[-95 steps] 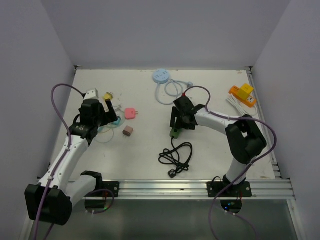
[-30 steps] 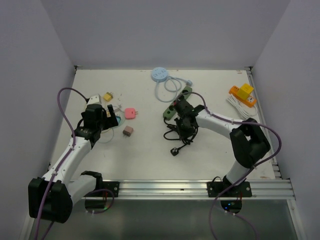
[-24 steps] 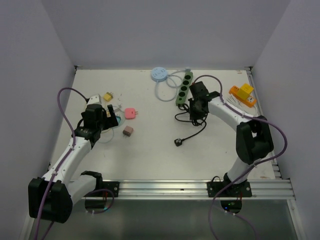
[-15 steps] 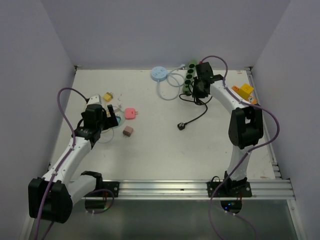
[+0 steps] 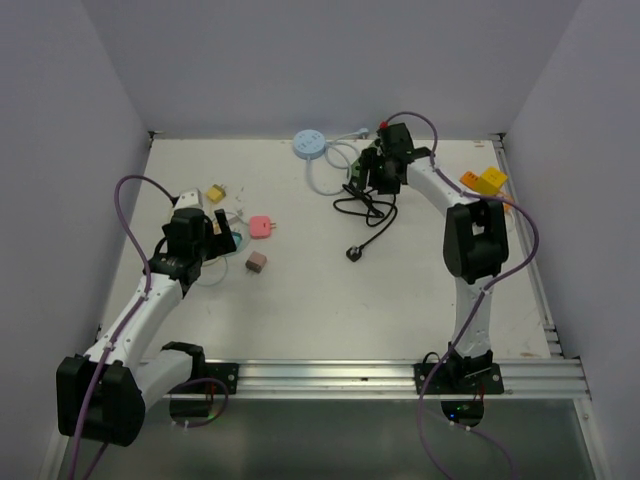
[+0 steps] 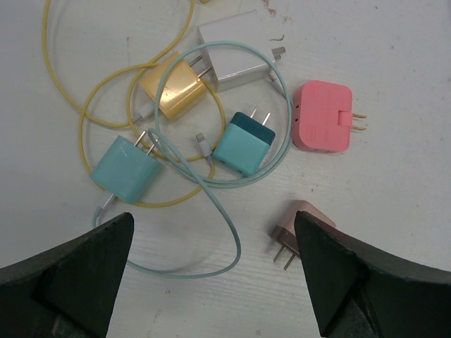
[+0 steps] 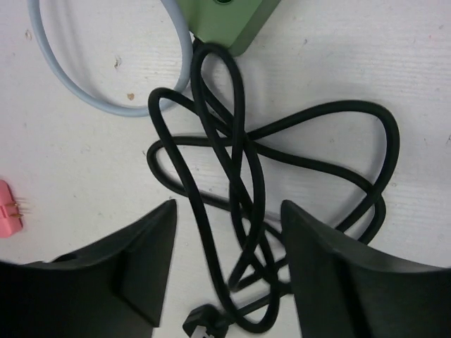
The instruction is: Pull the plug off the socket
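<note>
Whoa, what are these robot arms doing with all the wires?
The right hand is stretched out to the far side of the table, open above the tangled black cord that runs out of the green power strip. It is not holding anything. The cord's black plug lies loose on the table, nearer the arms. The left hand hangs open over a pile of small chargers and a pink adapter, touching none of them.

Diffuse overhead light flooding the white table [image 5: 300, 310] evenly, shadows falling soft and short — wrist views focusing sharp on its surface, dark fingers [image 6: 63, 282] blurring at frame bottom.
</note>
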Controlling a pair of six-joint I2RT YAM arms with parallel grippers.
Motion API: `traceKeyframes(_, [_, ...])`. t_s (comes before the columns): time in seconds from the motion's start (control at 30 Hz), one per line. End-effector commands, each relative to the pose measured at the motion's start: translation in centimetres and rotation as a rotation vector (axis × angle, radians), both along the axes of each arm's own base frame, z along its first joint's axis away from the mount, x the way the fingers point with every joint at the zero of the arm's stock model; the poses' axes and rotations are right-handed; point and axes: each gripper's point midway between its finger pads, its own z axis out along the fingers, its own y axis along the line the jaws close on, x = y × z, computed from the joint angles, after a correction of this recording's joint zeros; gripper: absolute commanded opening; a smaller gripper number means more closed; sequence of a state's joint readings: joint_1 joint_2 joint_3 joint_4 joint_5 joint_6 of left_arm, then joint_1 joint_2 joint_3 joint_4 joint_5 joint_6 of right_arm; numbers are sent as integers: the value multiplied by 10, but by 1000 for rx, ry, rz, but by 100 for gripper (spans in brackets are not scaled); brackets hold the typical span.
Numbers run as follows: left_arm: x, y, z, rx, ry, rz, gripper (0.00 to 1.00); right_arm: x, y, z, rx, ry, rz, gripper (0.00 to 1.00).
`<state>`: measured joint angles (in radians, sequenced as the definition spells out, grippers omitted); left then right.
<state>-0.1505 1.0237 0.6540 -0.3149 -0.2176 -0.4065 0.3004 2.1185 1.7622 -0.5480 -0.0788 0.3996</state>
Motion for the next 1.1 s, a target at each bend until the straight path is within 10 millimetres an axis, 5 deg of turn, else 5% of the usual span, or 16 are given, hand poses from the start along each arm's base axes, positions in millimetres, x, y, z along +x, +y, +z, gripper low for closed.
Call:
traceKeyframes(0.0, [10,5,16,16,-61,13,99,7,-5,52,10,-141,20,69])
traceKeyframes(0.13, [10,4,16,13,-62,9,99,0,-33,76,-39,-169,-41,86])
traceKeyframes(0.23, [10,4,19,11,-73,9,99,-5,-68,86,-94,-187,-125,88])
traceKeyframes(0.47, [10,2,21,1,-82,-2,99,-16,-181,66,-234,-137,-380,89])
traceKeyframes(0.67, [10,0,22,-1,-87,-10,99,-17,-252,57,-243,-119,-520,89])
traceKeyframes(1.07, [9,-3,21,9,-87,-34,99,-33,-303,-7,-286,60,-468,90])
